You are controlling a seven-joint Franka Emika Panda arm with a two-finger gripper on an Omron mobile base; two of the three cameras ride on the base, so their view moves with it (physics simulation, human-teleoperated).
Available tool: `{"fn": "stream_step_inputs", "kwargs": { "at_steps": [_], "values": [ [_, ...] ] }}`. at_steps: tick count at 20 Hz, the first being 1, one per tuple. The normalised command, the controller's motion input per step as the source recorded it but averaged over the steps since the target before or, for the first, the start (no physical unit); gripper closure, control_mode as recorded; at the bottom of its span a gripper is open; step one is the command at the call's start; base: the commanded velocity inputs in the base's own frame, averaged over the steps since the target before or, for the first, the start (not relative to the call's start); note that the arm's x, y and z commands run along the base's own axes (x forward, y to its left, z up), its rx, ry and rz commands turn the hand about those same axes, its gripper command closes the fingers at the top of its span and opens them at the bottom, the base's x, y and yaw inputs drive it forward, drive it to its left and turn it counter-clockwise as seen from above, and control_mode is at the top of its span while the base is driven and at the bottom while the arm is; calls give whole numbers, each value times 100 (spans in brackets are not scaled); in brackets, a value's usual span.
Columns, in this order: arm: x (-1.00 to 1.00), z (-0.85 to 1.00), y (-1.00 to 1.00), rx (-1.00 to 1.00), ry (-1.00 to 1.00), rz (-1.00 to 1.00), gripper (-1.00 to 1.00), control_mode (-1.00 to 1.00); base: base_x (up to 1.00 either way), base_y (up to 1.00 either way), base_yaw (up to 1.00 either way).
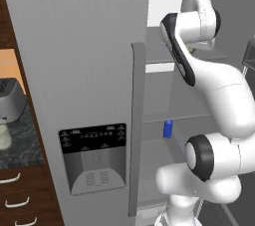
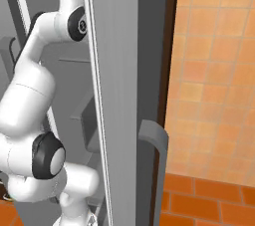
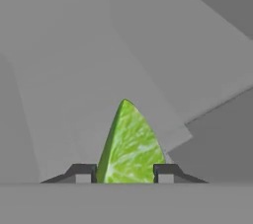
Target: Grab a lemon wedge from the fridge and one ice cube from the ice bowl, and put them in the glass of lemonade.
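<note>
In the left base view, the glass of lemonade (image 1: 4, 138) stands on the counter (image 1: 22, 145) at far left, then the fridge (image 1: 89, 70), then a small blue can (image 1: 168, 128) on a shelf inside. In the hand view, the jaws pinch the lemon wedge (image 3: 129, 146) on both sides.

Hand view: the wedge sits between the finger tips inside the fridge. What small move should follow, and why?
Probably lift slightly and draw back out of the fridge. In the hand view the lemon wedge fills the gap of the gripper, both tips against its sides, so the grasp looks made and the wedge must go on to the glass.
</note>
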Motion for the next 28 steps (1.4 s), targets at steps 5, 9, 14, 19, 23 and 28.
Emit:
{"fn": "stream_step_inputs", "kwargs": {
  "at_steps": [5, 9, 14, 19, 23, 28],
  "values": [
    [-100, 0, 0, 9, -3, 5, 100, -100, 0, 0, 0],
    [-100, -30, 1, 5, 0, 11, 100, -100, 0, 0, 0],
    [-87, -58, 1, 0, 0, 11, 100, -100, 0, 0, 0],
    [-39, -22, 4, 0, 8, 1, 100, -100, 0, 0, 0],
    [-6, -1, 0, 0, 1, 0, 100, -100, 0, 0, 0],
    [-1, 0, 0, 0, 0, 0, 100, 100, -66, 35, 6]
  ]
}}
